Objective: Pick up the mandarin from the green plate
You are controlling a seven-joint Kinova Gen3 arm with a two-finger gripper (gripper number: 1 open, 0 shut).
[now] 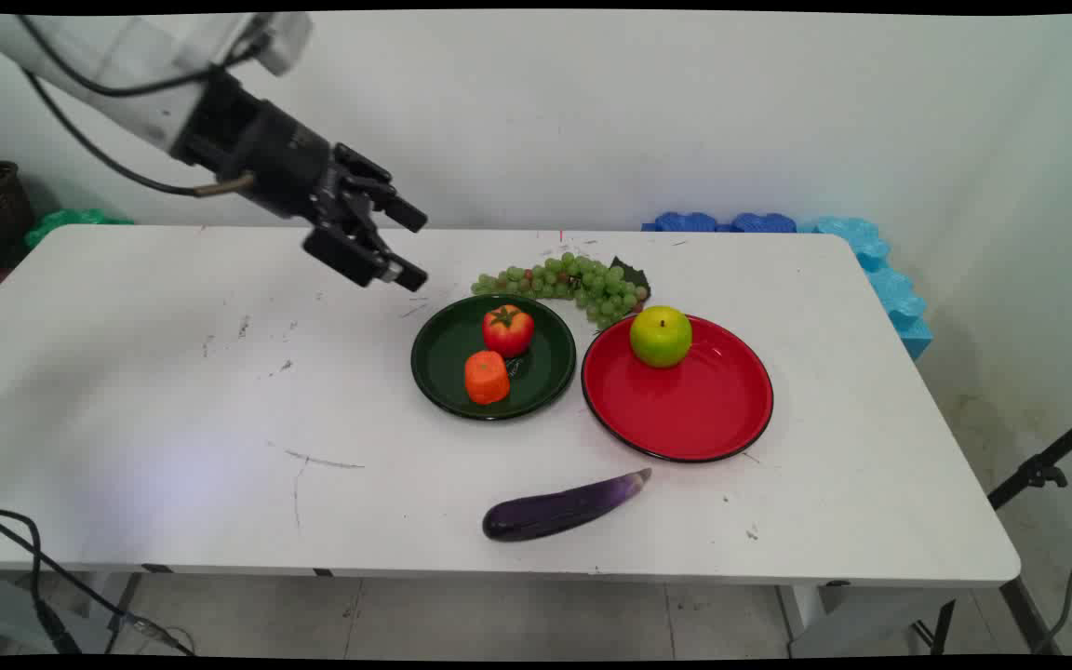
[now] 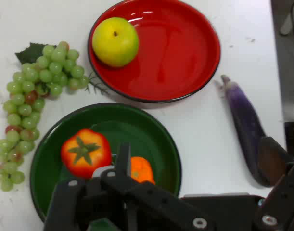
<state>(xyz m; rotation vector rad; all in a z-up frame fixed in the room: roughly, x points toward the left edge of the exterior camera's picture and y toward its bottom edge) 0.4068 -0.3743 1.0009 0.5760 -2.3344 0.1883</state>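
We see a glossy red plate (image 1: 685, 419) and glossy dark green plate (image 1: 443, 358) on a scuffed matt white counter (image 1: 173, 419), beside a smooth, shiny purple eggplant (image 1: 559, 509).

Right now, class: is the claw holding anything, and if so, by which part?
Nothing is held. The claw hangs open in the air left of the grapes, above the table, touching none of the fruit.
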